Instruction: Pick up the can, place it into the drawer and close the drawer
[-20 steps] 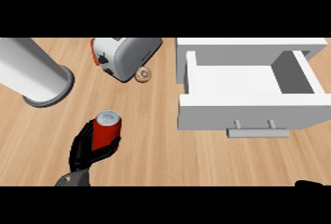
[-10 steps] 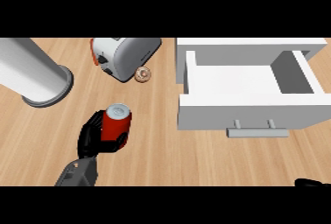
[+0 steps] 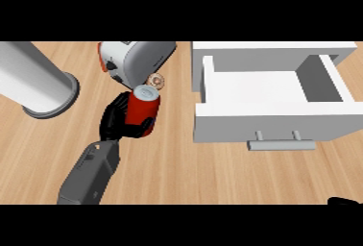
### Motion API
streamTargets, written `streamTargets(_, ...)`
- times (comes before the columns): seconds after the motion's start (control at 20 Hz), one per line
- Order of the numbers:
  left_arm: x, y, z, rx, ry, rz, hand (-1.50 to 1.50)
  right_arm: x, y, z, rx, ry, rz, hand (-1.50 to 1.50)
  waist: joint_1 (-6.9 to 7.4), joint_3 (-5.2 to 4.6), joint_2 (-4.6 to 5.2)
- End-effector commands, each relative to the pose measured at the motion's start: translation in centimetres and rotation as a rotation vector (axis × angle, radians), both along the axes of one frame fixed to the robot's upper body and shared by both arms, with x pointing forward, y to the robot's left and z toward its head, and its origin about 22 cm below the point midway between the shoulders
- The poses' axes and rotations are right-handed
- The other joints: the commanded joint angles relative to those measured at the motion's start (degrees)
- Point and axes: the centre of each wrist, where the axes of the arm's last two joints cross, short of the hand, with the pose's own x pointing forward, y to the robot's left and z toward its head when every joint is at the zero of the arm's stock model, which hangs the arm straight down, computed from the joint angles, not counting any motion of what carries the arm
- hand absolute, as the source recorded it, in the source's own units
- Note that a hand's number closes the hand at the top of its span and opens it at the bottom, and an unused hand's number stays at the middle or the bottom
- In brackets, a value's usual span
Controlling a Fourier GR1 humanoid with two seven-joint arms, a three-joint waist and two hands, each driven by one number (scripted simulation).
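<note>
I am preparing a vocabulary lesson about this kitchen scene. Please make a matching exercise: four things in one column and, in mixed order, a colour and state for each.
1. can
2. drawer
3. left hand
4. cylinder

a. grey, at the view's left
b. red, held
c. white, pulled open
d. black, curled round the can

Pairs: 1-b; 2-c; 3-d; 4-a.

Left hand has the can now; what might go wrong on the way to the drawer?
1. The can, held in the left hand, is close to the donut and toaster; a wide swing might knock them.
2. The open drawer has raised walls; carried low, the can may strike its near side.
</note>
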Motion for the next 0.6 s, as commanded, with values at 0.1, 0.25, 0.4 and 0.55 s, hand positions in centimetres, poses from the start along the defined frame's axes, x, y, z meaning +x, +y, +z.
streamTargets(0.1, 2.3, -2.7, 5.0, 0.032, -0.038, -0.084, 1.5, 0.8, -1.6, 0.6, -0.012, 0.007, -0.012, -1.5, 0.77, 0.07, -0.32)
streamTargets(0.25, 4.9, -4.2, 8.5, 0.063, -0.079, -0.105, 1.5, 0.5, -0.4, 0.3, -0.01, 0.006, -0.018, -1.5, 0.14, 0.03, -0.12)
streamTargets(0.4, 4.8, -7.6, 11.0, 0.06, -0.084, -0.139, 1.5, 0.9, -0.4, 1.6, 0.0, -0.002, -0.023, -1.5, 0.37, 0.03, -0.23)
streamTargets(0.55, 5.4, -9.0, 15.6, 0.071, -0.081, -0.169, 1.5, -1.2, 0.3, 0.9, 0.002, -0.02, -0.033, -1.5, 0.45, 0.06, -0.47)
